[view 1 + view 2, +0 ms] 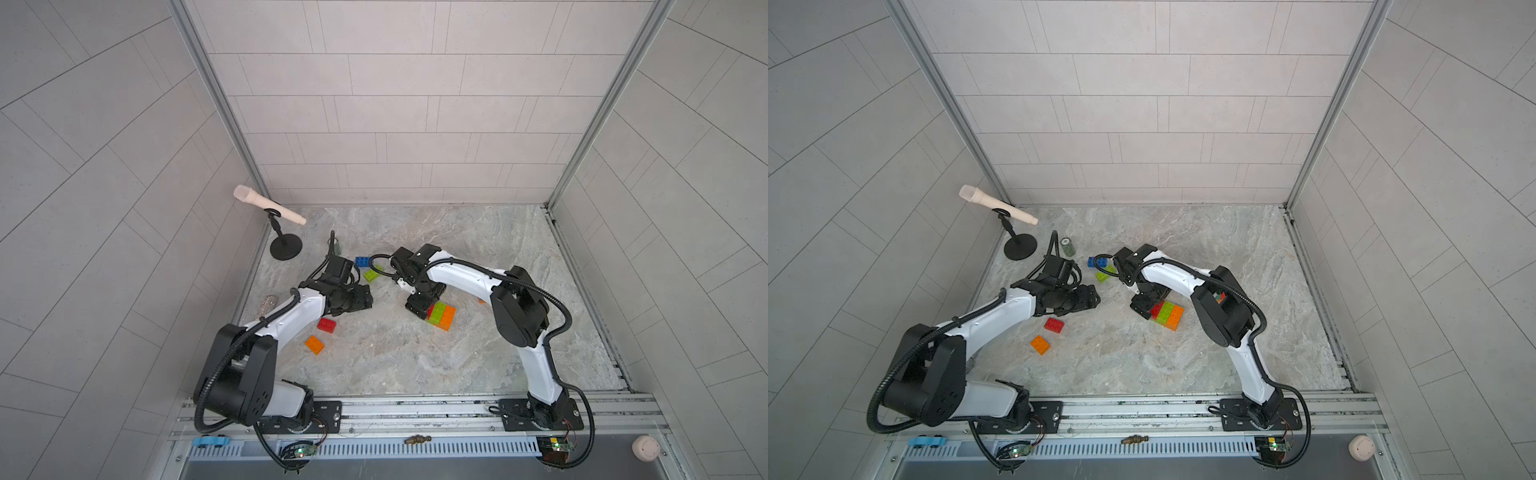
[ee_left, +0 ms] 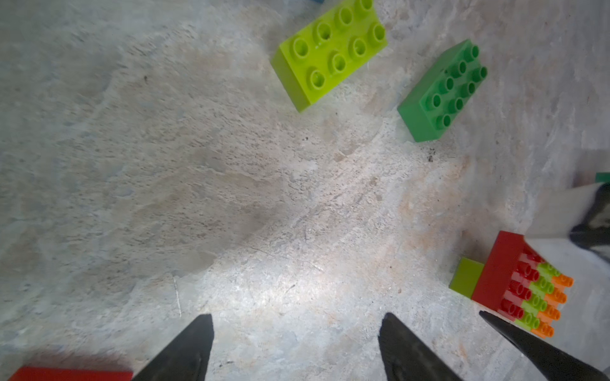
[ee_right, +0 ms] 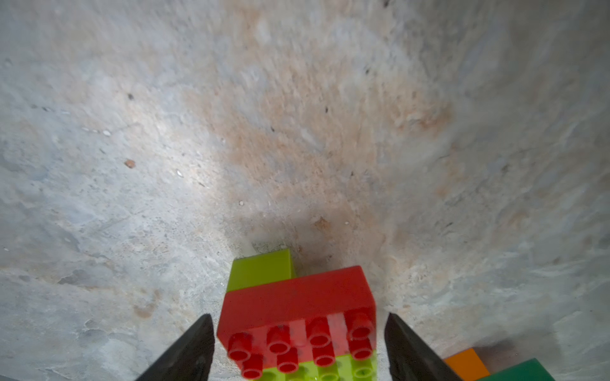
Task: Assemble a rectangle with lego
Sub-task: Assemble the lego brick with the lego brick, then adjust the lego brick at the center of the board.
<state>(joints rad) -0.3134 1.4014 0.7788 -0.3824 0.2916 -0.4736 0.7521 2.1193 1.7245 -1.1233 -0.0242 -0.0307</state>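
Note:
The lego assembly (image 1: pixel 441 314) (image 1: pixel 1168 313) lies mid-table: red, lime and orange bricks side by side on a lower layer. My right gripper (image 3: pixel 298 326) (image 1: pixel 419 308) is open, its jaws astride the assembly's red brick (image 3: pixel 297 306) with a gap on each side. A lime brick (image 3: pixel 260 269) pokes out from under the red one. My left gripper (image 2: pixel 297 330) (image 1: pixel 366 299) is open and empty over bare table, left of the assembly (image 2: pixel 521 283). Loose lime (image 2: pixel 330 49) and dark green (image 2: pixel 442 92) bricks lie beyond it.
Loose red (image 1: pixel 327 324), orange (image 1: pixel 314 344), blue (image 1: pixel 363 261) and lime (image 1: pixel 372 275) bricks lie around the left arm. A small dark green cylinder (image 1: pixel 1068 246) and a microphone stand (image 1: pixel 286 247) are at the back left. Walls enclose three sides.

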